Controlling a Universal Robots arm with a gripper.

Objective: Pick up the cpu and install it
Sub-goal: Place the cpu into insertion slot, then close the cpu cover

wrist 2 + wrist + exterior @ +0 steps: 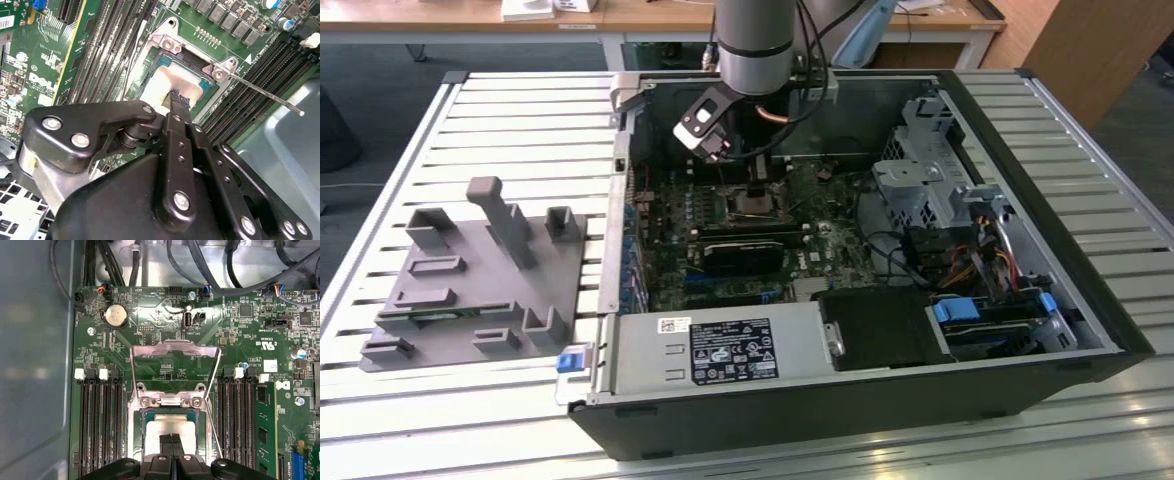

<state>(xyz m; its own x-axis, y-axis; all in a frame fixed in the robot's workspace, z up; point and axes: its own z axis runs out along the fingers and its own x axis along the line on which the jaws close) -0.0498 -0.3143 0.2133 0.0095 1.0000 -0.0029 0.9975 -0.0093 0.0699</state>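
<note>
Cpu (167, 422) silvery-grey top, teal edge. Motherboard (165, 365) green, fine white print. Gripper (171, 441) matte black. Tray (454, 290) plain grey. Table (520, 120) pale, slat-striped. Computer case (854, 420) black. Coin cell (115, 316) silver.

cpu (169, 424): small silvery-grey square chip, pale rim, lying flat inside dark metal-framed motherboard socket (150, 401)
</note>
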